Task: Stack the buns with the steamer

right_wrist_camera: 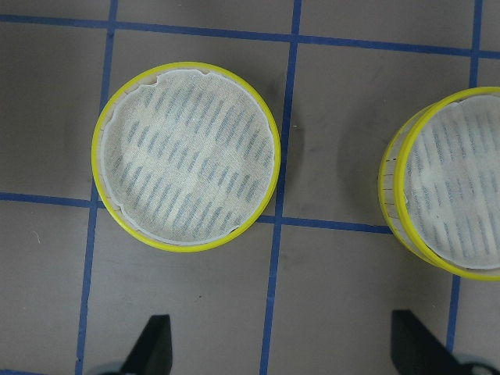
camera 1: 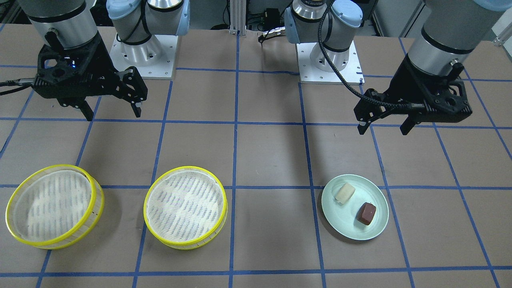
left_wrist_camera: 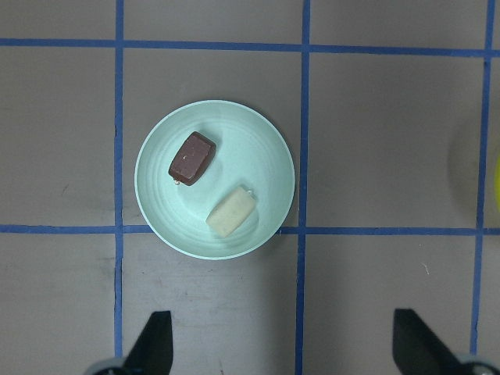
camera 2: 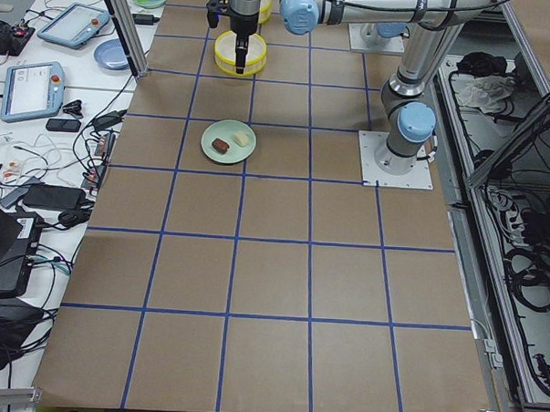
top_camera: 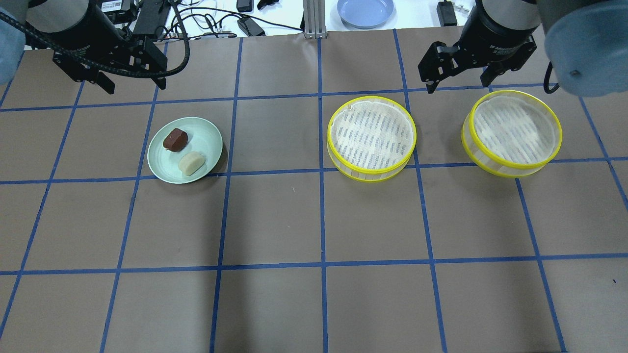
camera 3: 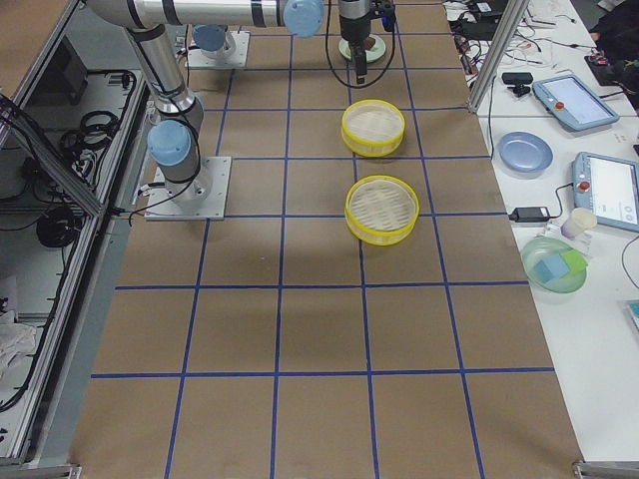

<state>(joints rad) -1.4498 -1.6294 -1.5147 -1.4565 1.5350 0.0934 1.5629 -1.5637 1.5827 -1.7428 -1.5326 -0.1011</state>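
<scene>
A pale green plate (top_camera: 196, 135) on the robot's left half of the table holds two buns: a cream-white oblong bun (top_camera: 191, 163) and a dark reddish-brown bun (top_camera: 175, 139). They also show in the left wrist view, the cream bun (left_wrist_camera: 231, 212) beside the brown bun (left_wrist_camera: 192, 158). Two yellow-rimmed steamer trays lined with white cloth stand apart on the right half, the inner tray (top_camera: 371, 138) and the outer tray (top_camera: 511, 132); both are empty. My left gripper (top_camera: 135, 87) hangs open and empty above the table beyond the plate. My right gripper (top_camera: 458, 84) hangs open and empty beyond the two trays.
The brown table (top_camera: 274, 220) is marked with blue tape grid lines. Both arm bases (camera 1: 144, 56) sit at the robot's edge. A blue plate (top_camera: 365, 11), cables and devices lie on the white bench beyond the far edge.
</scene>
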